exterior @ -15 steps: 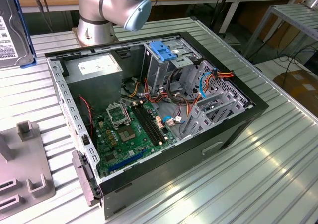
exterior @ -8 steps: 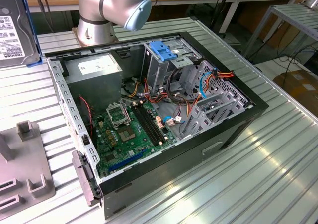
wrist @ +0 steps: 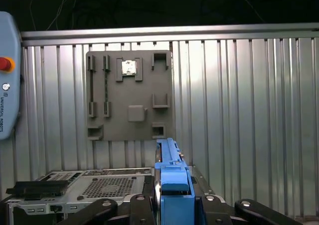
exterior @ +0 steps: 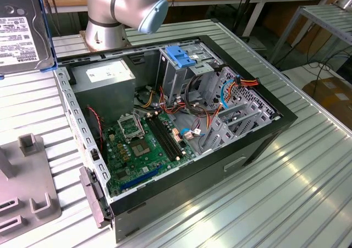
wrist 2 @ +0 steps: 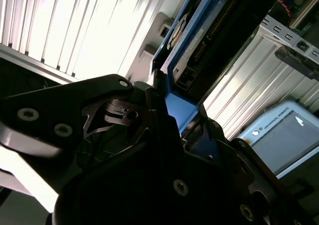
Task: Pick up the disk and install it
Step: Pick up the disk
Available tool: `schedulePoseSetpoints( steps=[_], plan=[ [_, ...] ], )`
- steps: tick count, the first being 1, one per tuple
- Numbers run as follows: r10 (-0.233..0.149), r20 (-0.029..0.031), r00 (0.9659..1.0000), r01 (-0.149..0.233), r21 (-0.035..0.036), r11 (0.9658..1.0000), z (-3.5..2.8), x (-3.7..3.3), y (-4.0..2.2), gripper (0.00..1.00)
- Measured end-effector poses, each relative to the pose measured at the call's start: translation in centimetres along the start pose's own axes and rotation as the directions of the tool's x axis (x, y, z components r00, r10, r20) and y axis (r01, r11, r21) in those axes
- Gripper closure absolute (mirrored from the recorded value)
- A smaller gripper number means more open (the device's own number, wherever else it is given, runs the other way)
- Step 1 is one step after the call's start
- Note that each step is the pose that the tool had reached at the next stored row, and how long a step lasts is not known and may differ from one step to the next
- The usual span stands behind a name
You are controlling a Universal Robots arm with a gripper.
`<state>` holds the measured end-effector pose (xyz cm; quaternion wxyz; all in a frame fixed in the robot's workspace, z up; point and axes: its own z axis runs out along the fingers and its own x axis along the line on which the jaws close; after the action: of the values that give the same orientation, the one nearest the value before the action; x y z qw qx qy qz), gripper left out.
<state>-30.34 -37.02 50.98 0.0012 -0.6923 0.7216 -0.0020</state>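
Ribbed table [exterior: 264, 198], computer case [exterior: 192, 185], perhaps fixture plate [exterior: 41, 176]

One open computer case [exterior: 258, 143] is sitting in the middle of the exterior view, and inside it I am counting one green motherboard [exterior: 143, 143], one grey power supply [exterior: 104, 77] and one light-blue latch block [exterior: 181, 55]. One robot arm [exterior: 124, 9] is standing at the top of that frame, one disk [exterior: 22, 28] is showing at its upper left, and one grey fixture plate [exterior: 27, 187] is lying at its lower left. In the first wrist view, one gripper [wrist: 172, 210] is clamping that single disk, and one teach pendant [wrist: 7, 75] is lying on the one ribbed table [wrist: 249, 110].
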Motion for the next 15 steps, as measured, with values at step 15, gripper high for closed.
schedulePoseSetpoints(
  steps=[15],
  plan=[
    [0.0,-0.0003,1.0,0.0,0.0001,1.0,0.07,-0.14,-3.51,0.63]
  ],
)
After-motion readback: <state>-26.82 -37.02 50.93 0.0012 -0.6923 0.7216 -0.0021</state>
